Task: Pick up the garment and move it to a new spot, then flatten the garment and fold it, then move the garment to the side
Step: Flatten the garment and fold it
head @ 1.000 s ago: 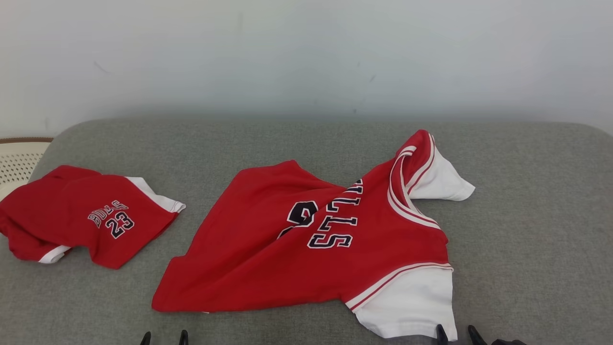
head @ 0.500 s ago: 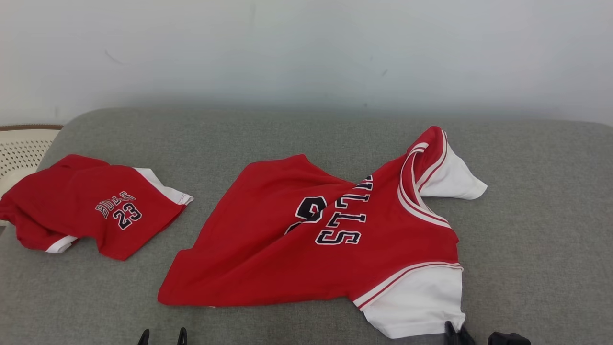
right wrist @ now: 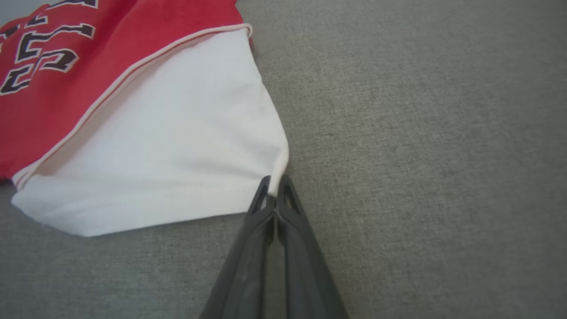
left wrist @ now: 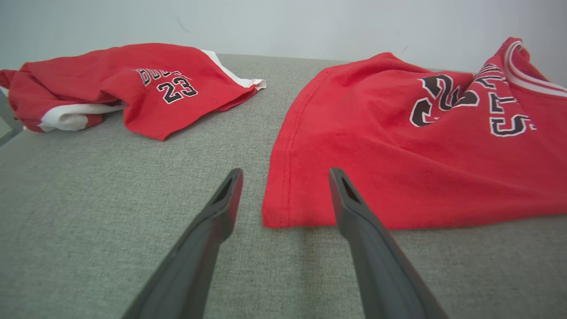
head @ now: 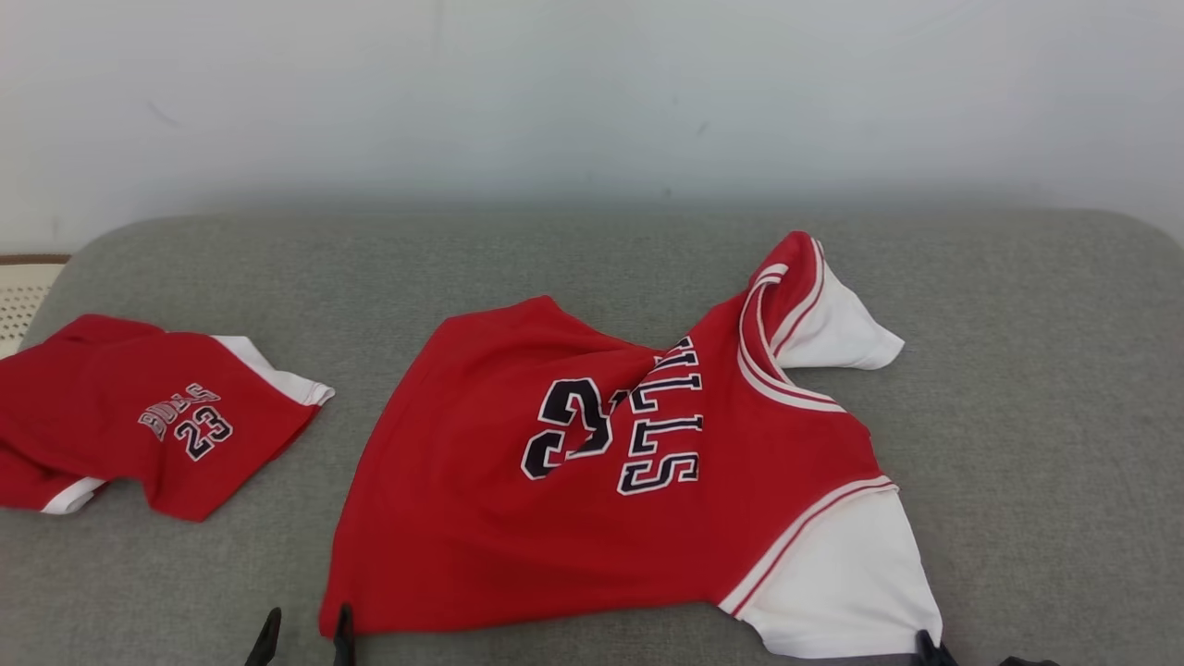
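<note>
Here right hand [right wrist: 275, 180] pinches the garment [head: 573, 536] by its sleeve [right wrist: 168, 133]; left hand [left wrist: 285, 173] gapes at hem [left wrist: 283, 177].

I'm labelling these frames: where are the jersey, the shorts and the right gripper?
jersey [head: 462, 555]: head view, red front panel.
shorts [head: 102, 407]: head view, red panel beside the print.
right gripper [right wrist: 275, 187]: right wrist view, between fingertips pinching the jersey sleeve.

red jersey [head: 462, 536]: "lls" beside a creased "2"; red shorts [head: 102, 407]: "23" under a crumpled word.

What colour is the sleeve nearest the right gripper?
The sleeve is white, best in right wrist view.
</note>
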Available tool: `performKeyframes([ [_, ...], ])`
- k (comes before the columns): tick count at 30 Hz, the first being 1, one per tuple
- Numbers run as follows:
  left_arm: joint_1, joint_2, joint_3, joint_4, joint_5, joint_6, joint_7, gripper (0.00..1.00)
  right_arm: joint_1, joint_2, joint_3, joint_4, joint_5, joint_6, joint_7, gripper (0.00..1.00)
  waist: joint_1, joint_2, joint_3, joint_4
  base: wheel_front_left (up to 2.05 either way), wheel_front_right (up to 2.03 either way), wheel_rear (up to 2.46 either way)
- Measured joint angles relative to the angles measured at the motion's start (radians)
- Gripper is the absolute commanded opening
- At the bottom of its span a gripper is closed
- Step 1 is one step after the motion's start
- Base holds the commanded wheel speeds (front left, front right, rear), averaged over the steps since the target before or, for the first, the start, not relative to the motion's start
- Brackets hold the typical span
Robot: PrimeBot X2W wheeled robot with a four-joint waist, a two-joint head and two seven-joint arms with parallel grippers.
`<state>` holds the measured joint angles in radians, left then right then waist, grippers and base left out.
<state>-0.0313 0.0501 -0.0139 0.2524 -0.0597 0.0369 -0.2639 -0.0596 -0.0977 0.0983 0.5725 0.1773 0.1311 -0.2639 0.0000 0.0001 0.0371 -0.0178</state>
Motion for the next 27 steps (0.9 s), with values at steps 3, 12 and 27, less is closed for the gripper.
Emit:
performKeyframes([
  [3,-0.015,0.000,0.010,0.040,-0.032,-0.009,0.000,1.00,0.015,-0.022,-0.008,-0.007,0.002,0.000,0.000,0.00,0.0000,-0.0001,0.006,-0.023,0.00,0.00,0.00],
  [12,-0.016,-0.001,-0.024,0.085,-0.104,-0.061,0.000,1.00,0.016,-0.043,-0.018,-0.009,0.007,0.000,0.000,0.00,0.0000,0.0000,0.020,-0.063,0.00,0.00,0.00],
  [27,-0.034,0.000,-0.039,0.175,-0.205,-0.117,0.000,1.00,0.001,-0.044,-0.004,-0.035,0.006,0.000,0.000,0.00,0.0000,0.0000,0.047,-0.092,0.00,0.00,0.00],
])
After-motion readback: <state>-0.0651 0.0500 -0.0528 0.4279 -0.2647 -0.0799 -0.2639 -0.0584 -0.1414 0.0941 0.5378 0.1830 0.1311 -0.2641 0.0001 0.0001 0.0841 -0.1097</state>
